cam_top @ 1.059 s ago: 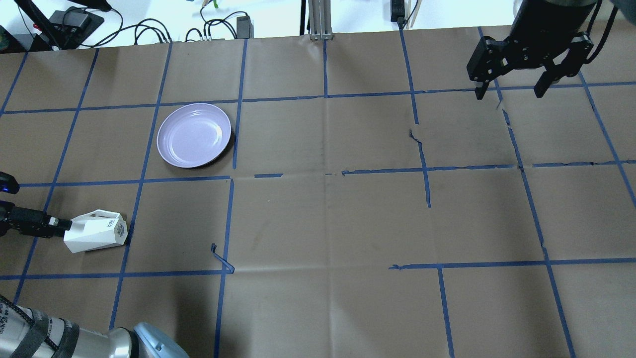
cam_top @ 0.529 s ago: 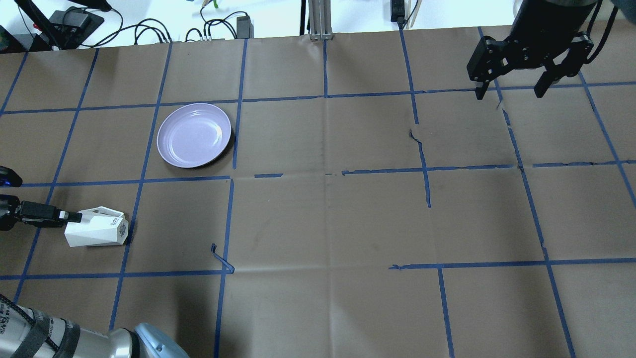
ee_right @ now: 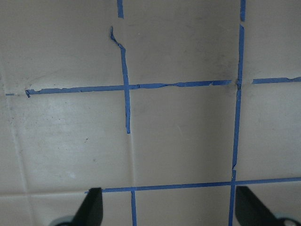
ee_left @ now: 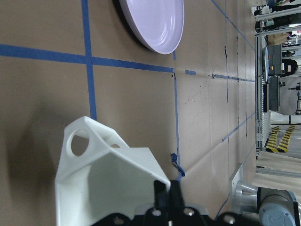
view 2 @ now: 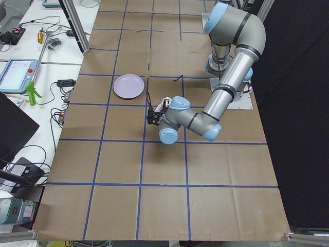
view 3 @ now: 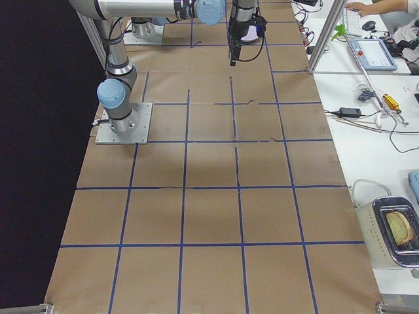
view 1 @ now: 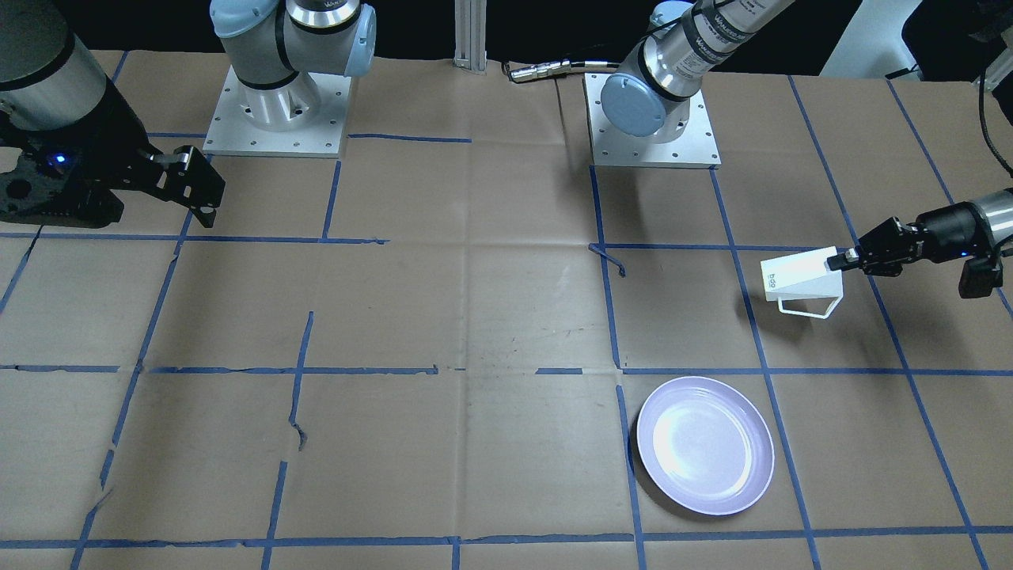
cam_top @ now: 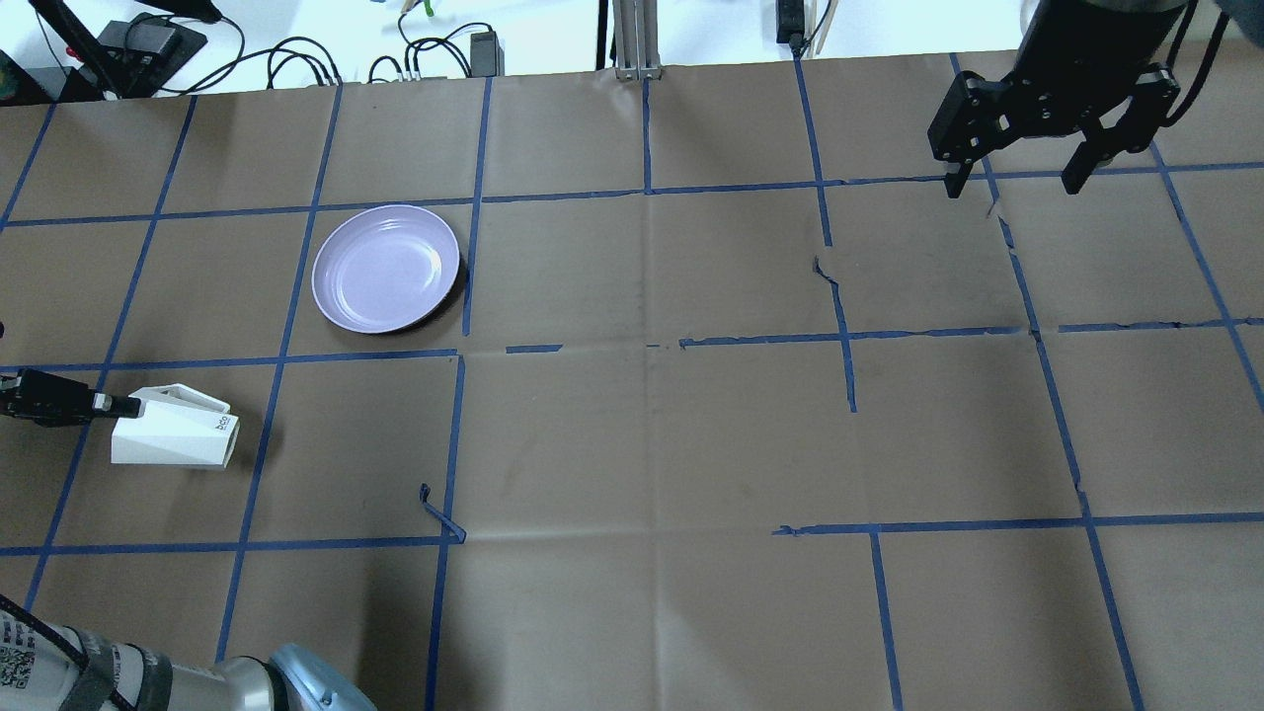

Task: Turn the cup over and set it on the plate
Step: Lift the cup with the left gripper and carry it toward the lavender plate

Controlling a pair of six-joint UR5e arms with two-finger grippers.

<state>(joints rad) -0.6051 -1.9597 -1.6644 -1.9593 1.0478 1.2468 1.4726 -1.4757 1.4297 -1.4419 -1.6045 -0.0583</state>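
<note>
I see cup [cam_top: 173, 441] tipped sideways, well apart from plate [cam_top: 386, 268], edge pinched by left claw [cam_top: 111, 403]; right claw [cam_top: 1012, 186] spread.

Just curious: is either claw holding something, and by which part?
The left gripper pinches the cup by its end wall, probably the rim; the right gripper is empty.

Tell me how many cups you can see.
1. The cup lies sideways, gripped at its rim by the left gripper, on the robot's left, apart from the plate.
</note>
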